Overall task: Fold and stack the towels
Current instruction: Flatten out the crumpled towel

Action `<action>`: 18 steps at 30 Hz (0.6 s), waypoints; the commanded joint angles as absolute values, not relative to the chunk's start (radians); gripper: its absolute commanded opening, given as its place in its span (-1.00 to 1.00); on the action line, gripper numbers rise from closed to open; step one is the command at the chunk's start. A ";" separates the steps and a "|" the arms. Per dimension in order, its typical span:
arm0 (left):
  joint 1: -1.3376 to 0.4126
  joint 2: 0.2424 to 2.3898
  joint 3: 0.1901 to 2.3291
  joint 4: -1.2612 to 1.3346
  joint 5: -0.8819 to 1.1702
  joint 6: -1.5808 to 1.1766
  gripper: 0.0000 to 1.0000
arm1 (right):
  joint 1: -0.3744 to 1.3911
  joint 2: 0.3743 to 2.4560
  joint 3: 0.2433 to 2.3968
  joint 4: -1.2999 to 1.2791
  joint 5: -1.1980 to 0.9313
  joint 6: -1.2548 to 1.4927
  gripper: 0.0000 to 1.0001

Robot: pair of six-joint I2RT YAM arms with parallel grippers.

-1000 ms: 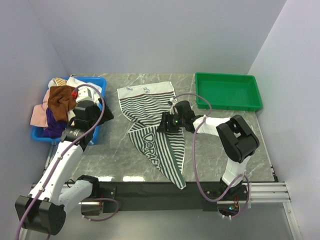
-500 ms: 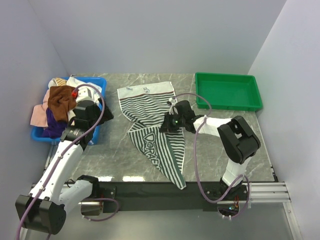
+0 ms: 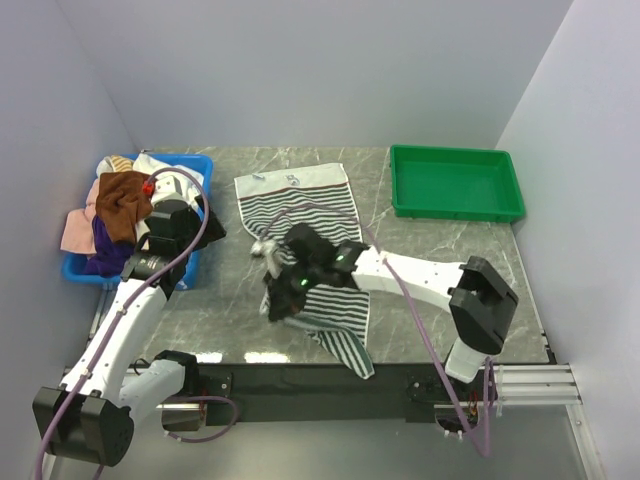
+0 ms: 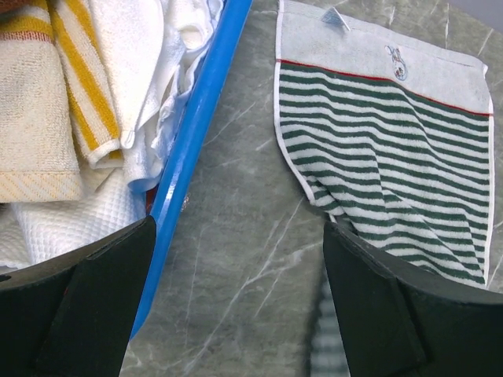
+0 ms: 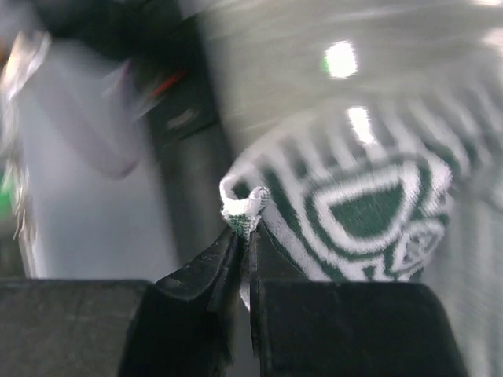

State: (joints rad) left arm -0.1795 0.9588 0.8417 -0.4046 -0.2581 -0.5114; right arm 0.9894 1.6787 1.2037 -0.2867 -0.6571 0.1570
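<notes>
A green-and-white striped towel (image 3: 297, 197) lies spread on the marble table, its near part bunched under my right arm. In the right wrist view my right gripper (image 5: 245, 226) is shut on a pinched white edge of this towel (image 5: 369, 196), lifted above the table. From above, that right gripper (image 3: 280, 305) hangs over the towel's near left side. My left gripper (image 3: 200, 228) stands open beside the blue bin, nothing between its fingers (image 4: 369, 306). More towels fill the bin: brown (image 3: 122, 198), pink (image 3: 75, 230), purple (image 3: 100, 248), yellow-striped (image 4: 78, 86).
The blue bin (image 3: 205, 165) sits at the table's left edge, its rim (image 4: 196, 133) just left of my left gripper. A green tray (image 3: 455, 214) stands at the back right. Grey walls close in on three sides.
My right gripper has shut on the striped towel's edge and swung left and toward the near edge, pulling the bunched cloth outward. The left arm has stayed put.
</notes>
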 commanded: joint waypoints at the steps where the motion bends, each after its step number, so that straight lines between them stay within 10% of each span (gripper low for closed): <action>1: -0.172 0.956 0.856 -0.370 -0.245 -0.500 0.86 | 1.109 1.698 1.343 -0.564 -0.830 -0.079 -0.85; 7: -0.170 0.962 0.856 -0.371 -0.236 -0.500 0.86 | 1.158 1.683 1.453 -0.718 -0.778 -0.202 0.30; 18: -0.190 1.011 0.868 -0.391 -0.092 -0.572 0.84 | 0.778 1.471 1.135 -0.445 -0.206 0.143 0.29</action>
State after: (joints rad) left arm -0.1761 0.9836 0.8417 -0.4049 -0.1883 -0.5293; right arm 0.8337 1.5272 1.1870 -0.5224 -0.4572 0.0353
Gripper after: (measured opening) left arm 0.925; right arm 0.653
